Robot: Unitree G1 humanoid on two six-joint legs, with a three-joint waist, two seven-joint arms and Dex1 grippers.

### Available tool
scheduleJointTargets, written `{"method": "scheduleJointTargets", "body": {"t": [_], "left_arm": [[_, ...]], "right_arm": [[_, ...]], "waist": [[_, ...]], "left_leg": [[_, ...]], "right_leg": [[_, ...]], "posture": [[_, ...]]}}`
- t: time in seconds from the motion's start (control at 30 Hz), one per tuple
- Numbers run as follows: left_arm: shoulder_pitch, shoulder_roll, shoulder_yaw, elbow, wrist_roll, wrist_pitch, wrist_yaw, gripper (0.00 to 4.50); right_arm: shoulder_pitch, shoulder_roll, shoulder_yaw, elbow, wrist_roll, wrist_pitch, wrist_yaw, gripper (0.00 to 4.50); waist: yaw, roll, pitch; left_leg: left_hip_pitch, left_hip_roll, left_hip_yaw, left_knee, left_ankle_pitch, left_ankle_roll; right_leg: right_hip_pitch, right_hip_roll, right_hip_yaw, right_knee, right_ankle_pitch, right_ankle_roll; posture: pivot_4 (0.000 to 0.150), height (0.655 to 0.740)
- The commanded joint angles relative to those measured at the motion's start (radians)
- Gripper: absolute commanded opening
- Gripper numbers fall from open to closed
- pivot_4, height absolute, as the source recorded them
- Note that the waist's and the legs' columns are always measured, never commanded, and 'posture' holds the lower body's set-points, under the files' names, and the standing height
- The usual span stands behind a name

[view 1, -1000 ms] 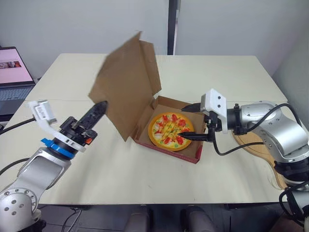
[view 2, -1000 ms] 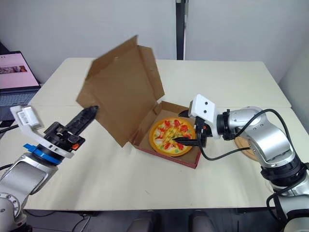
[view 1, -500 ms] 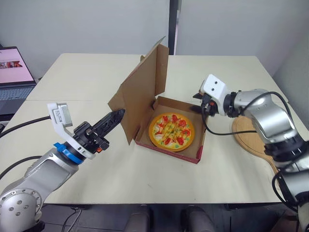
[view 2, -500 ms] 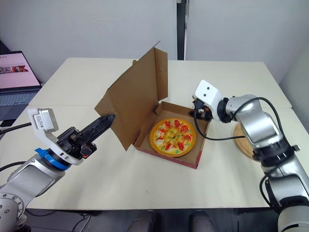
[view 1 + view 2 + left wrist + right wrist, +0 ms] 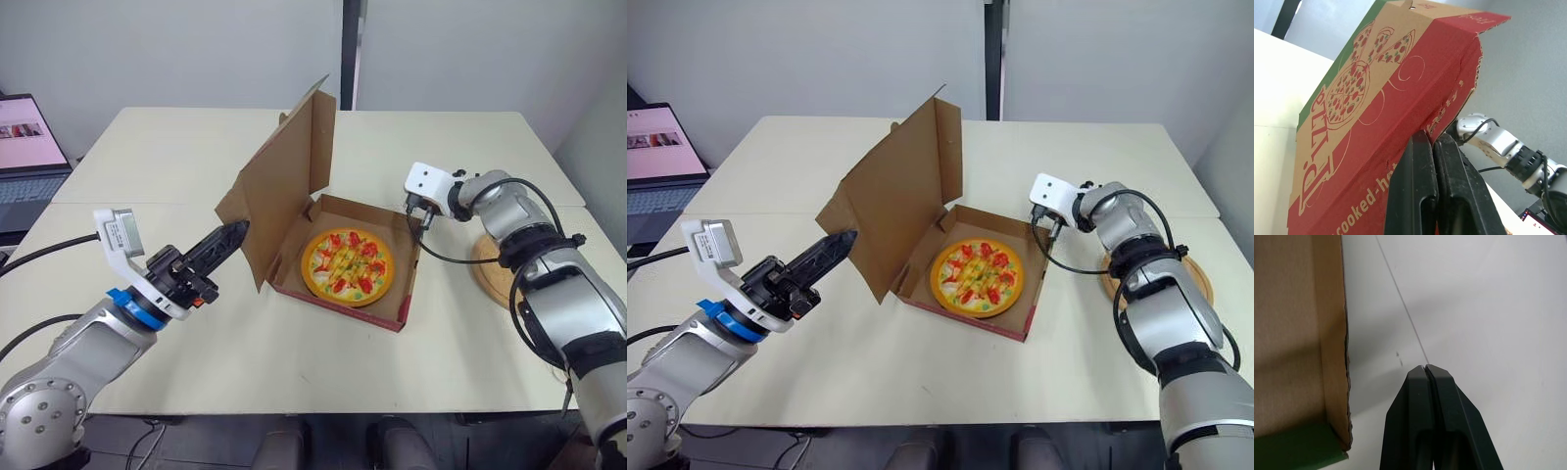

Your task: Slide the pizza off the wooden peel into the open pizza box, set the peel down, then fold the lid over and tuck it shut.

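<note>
Cream table (image 5: pixel 157 157), grey wall (image 5: pixel 176 49), laptop (image 5: pixel 24 137) leftward, left fingers (image 5: pixel 1418 186) pinching box lid's edge, right fingers (image 5: pixel 1415 416) pressed together, empty

Left gripper (image 5: pixel 1432 138) in foreground: two black fingers (image 5: pixel 1415 186) closed, almost no gap between them. Tips pinch pizza box lid (image 5: pixel 1376 112) by its ragged side edge. Lid tilted across mid-frame, showing red field, green band, brown panel with pizza drawings, lettering partly hidden behind fingers. Past lid's edge, other arm (image 5: pixel 1508 147), white and silver, black cable looping along it. Cream table (image 5: pixel 1273 98) behind lid. Grey wall (image 5: pixel 1528 63) in background, dark upright strip (image 5: pixel 1284 17) on it.
</note>
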Motion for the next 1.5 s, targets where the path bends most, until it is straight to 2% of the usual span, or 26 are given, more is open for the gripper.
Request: {"method": "scheduleJointTargets", "body": {"t": [0.03,0.27,0.47,0.57,0.8,0.93,1.07,1.23,1.5], "left_arm": [[-0.018,0.0,-0.004,0.005,0.009,-0.007,-0.019,0.0],[-0.056,0.014,-0.008,0.049,0.045,0.006,-0.059,0.0],[-0.159,0.044,-0.024,0.165,0.124,0.02,-0.153,0.0],[-0.241,0.054,-0.058,0.242,0.185,0.036,-0.214,0.0],[-0.445,0.025,-0.178,0.458,0.375,0.035,-0.369,0.0],[-0.612,0.0,-0.244,0.636,0.494,0.016,-0.48,0.0],[-0.725,-0.019,-0.232,0.775,0.557,0.012,-0.559,0.0],[-0.792,-0.023,-0.186,0.867,0.58,0.038,-0.605,0.0],[-0.79,-0.009,-0.154,0.94,0.649,0.057,-0.668,0.0]], "right_arm": [[-0.059,0.007,-0.011,0.074,-0.028,-0.064,0.069,0.04],[-0.049,-0.009,-0.002,0.099,-0.069,-0.143,0.262,0.04],[0.014,-0.046,-0.029,-0.035,-0.023,-0.157,0.479,0.04],[0.112,-0.083,-0.051,-0.241,0.017,-0.098,0.561,0.04],[0.4,-0.195,-0.133,-0.875,0.138,0.233,0.652,0.04],[0.565,-0.245,-0.198,-1.212,0.209,0.452,0.624,0.04],[0.652,-0.241,-0.223,-1.403,0.245,0.6,0.549,0.04],[0.698,-0.237,-0.23,-1.482,0.262,0.672,0.459,0.04],[0.734,-0.259,-0.307,-1.515,0.328,0.728,0.355,0.04]], "waist": [[0.0,0.0,0.0],[0.0,0.001,0.0],[0.001,0.001,0.0],[0.004,0.0,0.0],[0.005,0.001,0.0],[0.014,0.0,0.001],[0.013,0.0,0.001],[0.006,-0.001,0.002],[0.004,-0.002,0.002]], "left_leg": [[0.0,0.0,0.0,0.0,0.0,0.0],[0.0,0.0,0.0,0.0,0.0,0.0],[0.0,0.0,-0.001,0.0,0.0,0.0],[0.0,0.0,-0.002,0.0,0.0,0.0],[-0.001,0.0,-0.004,0.0,0.0,0.0],[-0.001,0.0,-0.004,0.001,0.0,0.0],[-0.002,-0.001,-0.007,0.002,0.0,-0.001],[-0.002,-0.001,-0.007,0.002,0.001,-0.001],[-0.002,-0.001,-0.007,0.002,0.001,-0.001]], "right_leg": [[0.0,0.0,0.0,0.0,0.0,0.0],[0.0,0.0,0.0,0.0,0.0,0.0],[0.0,0.0,-0.001,0.001,0.0,0.0],[0.001,0.0,-0.002,0.001,0.0,0.0],[0.0,0.0,-0.004,0.002,0.0,0.0],[0.0,0.0,-0.005,0.001,0.0,0.0],[0.0,0.0,-0.007,0.001,0.0,0.0],[-0.001,-0.001,-0.007,0.001,0.0,0.0],[-0.001,-0.001,-0.006,0.002,0.0,0.0]], "posture": [[0.15,0.7318],[0.15,0.7318],[0.15,0.7318],[0.15,0.7318],[0.15,0.7318],[0.15,0.7318],[0.15,0.7318],[0.15,0.7318],[0.15,0.7318]]}}
